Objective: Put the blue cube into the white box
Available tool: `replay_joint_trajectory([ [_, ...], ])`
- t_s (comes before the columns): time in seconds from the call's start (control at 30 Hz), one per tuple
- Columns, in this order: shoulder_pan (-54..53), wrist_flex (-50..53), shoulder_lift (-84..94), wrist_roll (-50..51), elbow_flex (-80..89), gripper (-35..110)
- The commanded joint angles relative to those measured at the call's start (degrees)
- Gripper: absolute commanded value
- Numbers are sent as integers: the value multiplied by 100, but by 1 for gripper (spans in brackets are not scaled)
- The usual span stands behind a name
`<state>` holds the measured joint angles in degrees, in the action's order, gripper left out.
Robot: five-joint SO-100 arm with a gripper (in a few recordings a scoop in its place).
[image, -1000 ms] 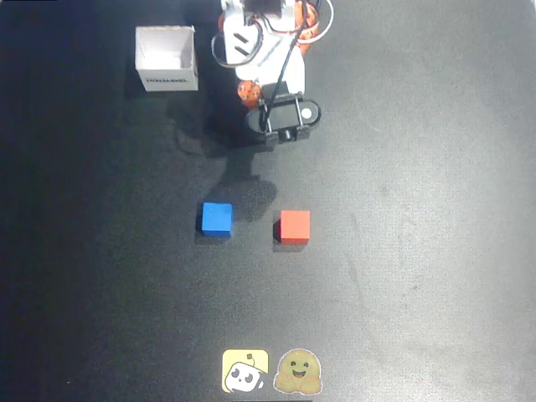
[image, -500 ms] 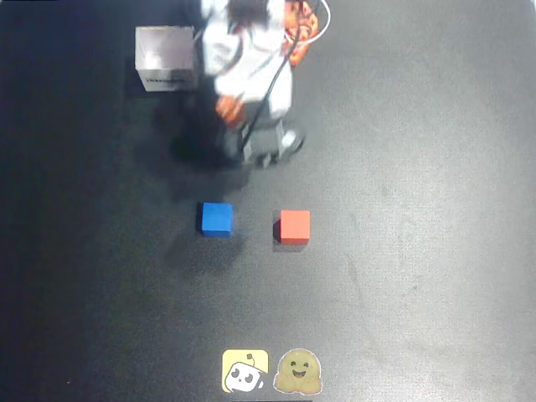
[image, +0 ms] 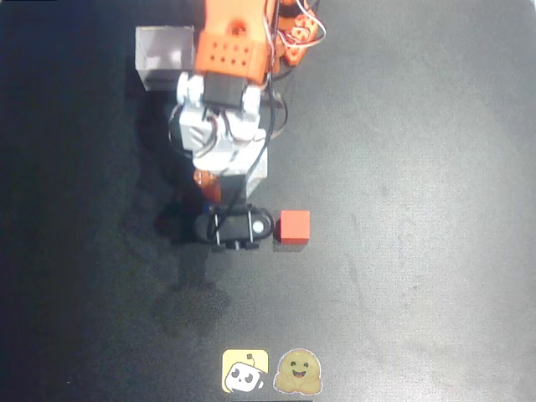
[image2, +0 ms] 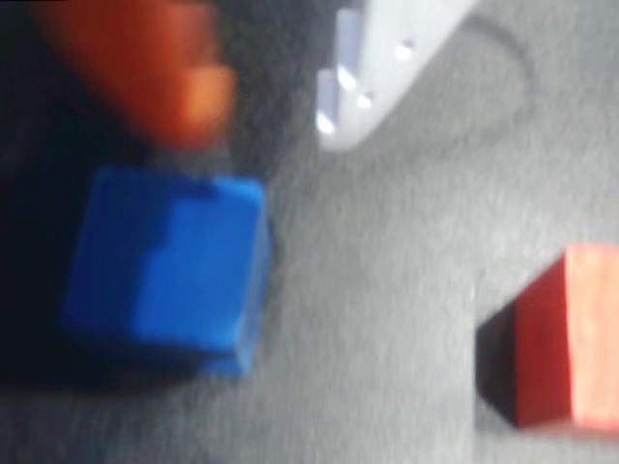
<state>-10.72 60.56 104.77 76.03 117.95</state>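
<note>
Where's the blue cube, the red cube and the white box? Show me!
blue cube (image2: pixel 164 271), wrist view, on its top face.
red cube (image: pixel 294 226), overhead view, middle of its top face.
white box (image: pixel 162 71), overhead view, on its front wall.

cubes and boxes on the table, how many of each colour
blue cube: 1
red cube: 1
white box: 1
total: 3
</note>
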Motion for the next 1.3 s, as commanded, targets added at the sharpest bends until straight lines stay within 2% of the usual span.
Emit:
replay_joint_trajectory([
  [0.0,-88,-185,-53,-9,-272,20],
  [0.53,-264,-1072,-949,44,-431,20],
  [1.0,-290,-1160,-1310,211,-519,20],
  [1.17,-290,-1204,-1538,281,-519,14],
  [1.27,-308,-1283,-1688,290,-519,3],
])
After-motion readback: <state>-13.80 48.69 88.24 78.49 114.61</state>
